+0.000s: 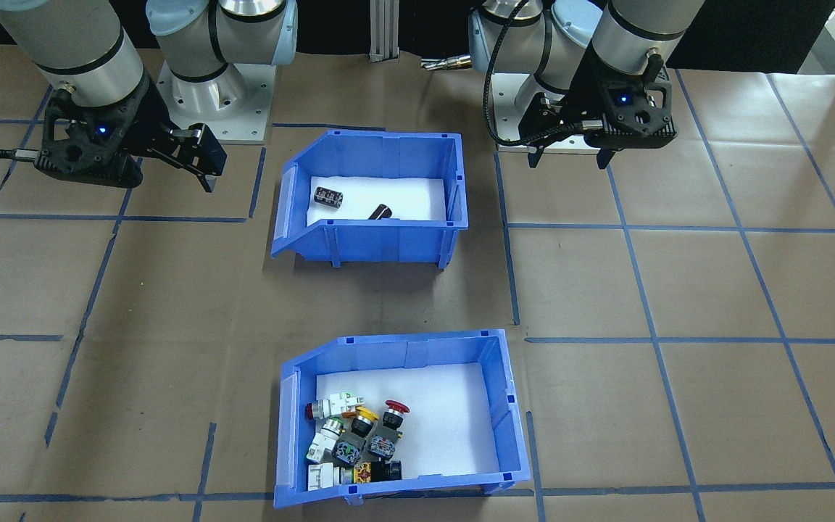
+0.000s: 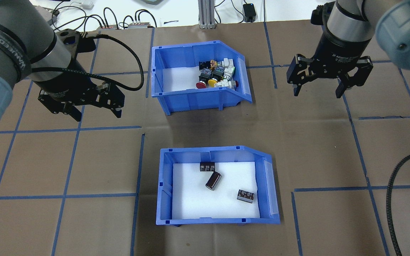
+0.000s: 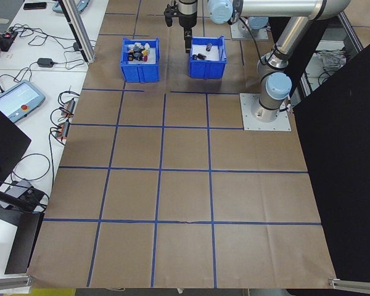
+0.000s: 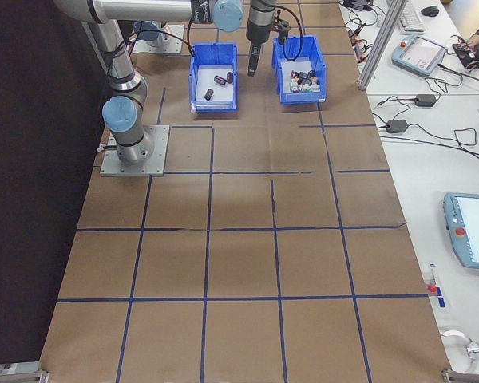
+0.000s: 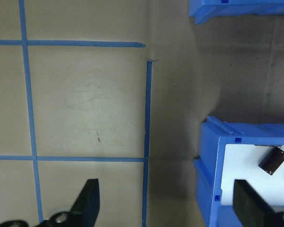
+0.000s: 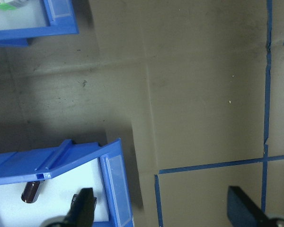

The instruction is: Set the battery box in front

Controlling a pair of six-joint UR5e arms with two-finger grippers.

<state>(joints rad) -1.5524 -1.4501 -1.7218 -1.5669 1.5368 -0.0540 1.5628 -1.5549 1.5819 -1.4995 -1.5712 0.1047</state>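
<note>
The battery box sits on the brown paper table, nearer the robot than the switch bin, long axis crosswise, sloped end toward the right gripper. The left gripper hovers about equally near. Both hang with jaws apart, empty. Bare paper surrounds the box.

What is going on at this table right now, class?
Nothing is being handled yet. Two blue bins sit on the paper-covered table: the battery box, holding three small black parts on white foam, lies nearer the robot, and the bin of push-button switches lies farther out. The left gripper and the right gripper both hang open above bare table either side of the bins, touching neither bin.
</note>
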